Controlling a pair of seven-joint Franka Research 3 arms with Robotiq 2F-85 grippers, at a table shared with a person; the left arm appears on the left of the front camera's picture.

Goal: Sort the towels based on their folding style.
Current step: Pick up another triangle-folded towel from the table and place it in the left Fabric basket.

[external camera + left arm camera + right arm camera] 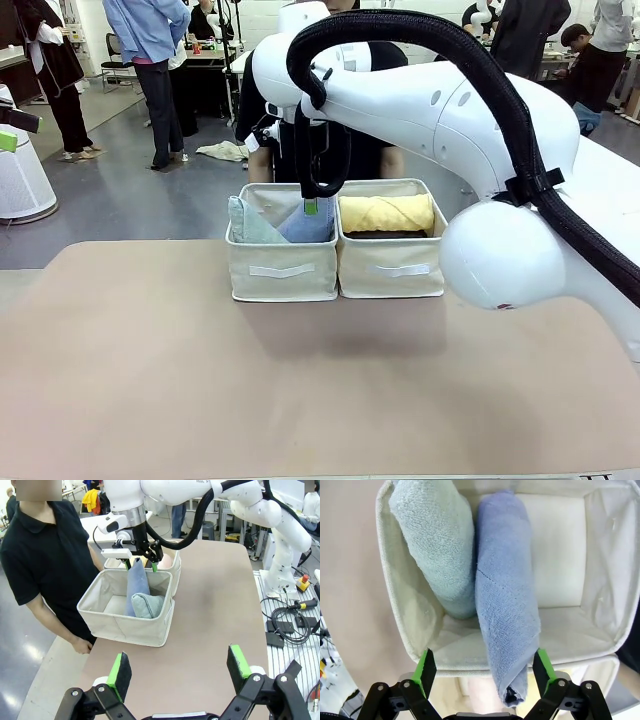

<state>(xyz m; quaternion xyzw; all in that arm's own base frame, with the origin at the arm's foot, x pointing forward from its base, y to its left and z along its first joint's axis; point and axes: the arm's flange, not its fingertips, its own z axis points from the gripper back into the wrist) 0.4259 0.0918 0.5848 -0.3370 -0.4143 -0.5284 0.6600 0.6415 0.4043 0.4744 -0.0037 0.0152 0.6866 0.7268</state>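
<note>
**Lavender towel just set in the left bin, jaws spread above it**

Green pads stand wide apart on the right gripper (482, 672), which hangs directly over the lavender-blue towel (505, 610); the towel's narrow tip pokes up between the pads but neither pad presses it, so it looks released rather than held. The left gripper (180, 667) is likewise spread, holding nothing, hovering over bare tabletop well away from the bins.

By the look of it, the placing step is at its end: the lavender-blue towel leans in the left bin (282, 270), touching the mint-green towel (437, 545) beside it, both cone-folded. The next move likely calls for the right arm to lift straight up without snagging the towel's tip, which could tip it over the rim.

The right bin (392, 268), touching the left one, holds the rolled kind: a yellow towel (387, 213) lies on top with a dark grey towel (385, 234) just under it. A person stands behind the bins. No towel lies loose on the table (300, 400), so sorting appears nearly or fully done.
</note>
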